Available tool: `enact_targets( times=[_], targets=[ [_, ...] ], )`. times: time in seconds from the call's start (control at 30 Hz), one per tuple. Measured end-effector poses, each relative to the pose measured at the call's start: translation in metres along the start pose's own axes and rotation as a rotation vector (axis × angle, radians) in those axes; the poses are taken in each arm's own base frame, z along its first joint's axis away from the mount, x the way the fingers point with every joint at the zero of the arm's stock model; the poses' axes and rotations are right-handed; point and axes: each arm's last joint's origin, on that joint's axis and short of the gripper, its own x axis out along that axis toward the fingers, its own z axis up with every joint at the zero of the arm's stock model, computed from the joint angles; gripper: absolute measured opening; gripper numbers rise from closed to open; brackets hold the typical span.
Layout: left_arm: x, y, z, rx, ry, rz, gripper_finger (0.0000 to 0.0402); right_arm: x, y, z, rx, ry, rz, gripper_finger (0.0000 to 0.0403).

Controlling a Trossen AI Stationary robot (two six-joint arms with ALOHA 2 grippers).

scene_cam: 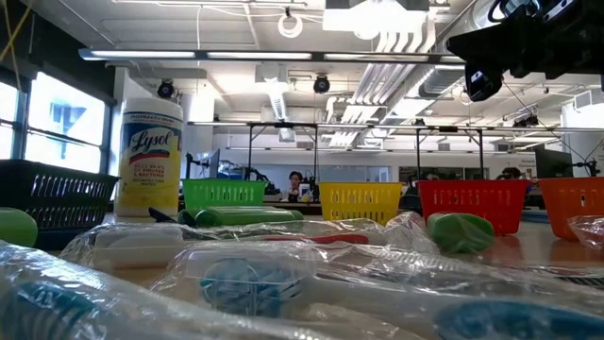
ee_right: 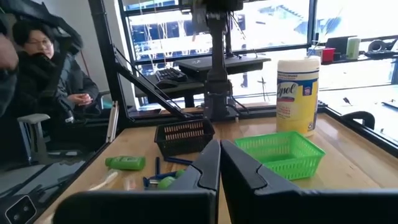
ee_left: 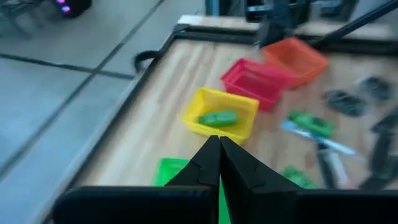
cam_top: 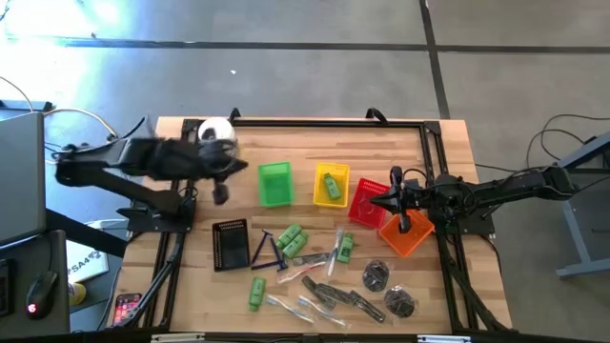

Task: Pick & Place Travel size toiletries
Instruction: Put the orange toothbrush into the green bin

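Note:
The travel size toiletries lie scattered on the near half of the wooden table: green tubes (cam_top: 291,238), blue razor sticks (cam_top: 267,250), clear packets (cam_top: 286,305) and round dark pouches (cam_top: 376,276). One green bottle (ee_left: 217,117) lies in the yellow basket (cam_top: 331,186). My left gripper (cam_top: 221,193) hangs above the table's left part, beside the green basket (cam_top: 274,183). In its wrist view its fingers (ee_left: 218,139) are shut with nothing between them. My right gripper (cam_top: 393,202) stands shut and empty (ee_right: 219,144) over the red basket (cam_top: 367,202).
A white jar with a yellow label (cam_top: 217,131) stands at the far left. A black basket (cam_top: 230,244) sits near the left. An orange basket (cam_top: 407,233) is under my right arm. A dark frame (cam_top: 324,122) borders the table's edges. A person (ee_right: 43,62) sits beyond the table.

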Motion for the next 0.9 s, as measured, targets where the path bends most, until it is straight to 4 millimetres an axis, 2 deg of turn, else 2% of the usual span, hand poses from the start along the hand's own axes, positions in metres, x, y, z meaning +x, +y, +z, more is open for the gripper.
enact_targets(
  times=[0.1, 0.2, 0.3, 0.37, 0.53, 0.73, 0.9],
  targets=[
    [0.005, -0.004, -0.053, -0.054, -0.129, -0.094, 0.0001, 0.0, 0.0, -0.001, -0.019, 0.014, -0.002, 0.0004],
    [0.018, -0.008, -0.103, 0.003, -0.241, -0.188, 0.0001, 0.001, 0.0, -0.003, -0.036, 0.03, -0.004, 0.0004],
    [0.028, -0.009, -0.141, 0.104, -0.327, -0.238, 0.0, 0.002, -0.001, -0.005, -0.023, 0.04, -0.019, 0.0004],
    [0.033, -0.007, -0.16, 0.106, -0.38, -0.236, 0.0, 0.003, -0.002, -0.006, -0.004, 0.043, -0.046, 0.0004],
    [0.035, -0.002, -0.184, 0.151, -0.473, -0.183, 0.0, 0.009, -0.005, -0.008, 0.006, 0.03, -0.144, 0.0004],
    [0.033, 0.002, -0.193, 0.098, -0.422, -0.188, 0.0, 0.015, -0.006, -0.005, 0.002, -0.003, -0.184, 0.0004],
    [0.032, 0.003, -0.193, 0.117, -0.429, -0.181, 0.0, 0.031, -0.003, 0.012, 0.0, 0.012, -0.183, 0.0004]
  ],
)
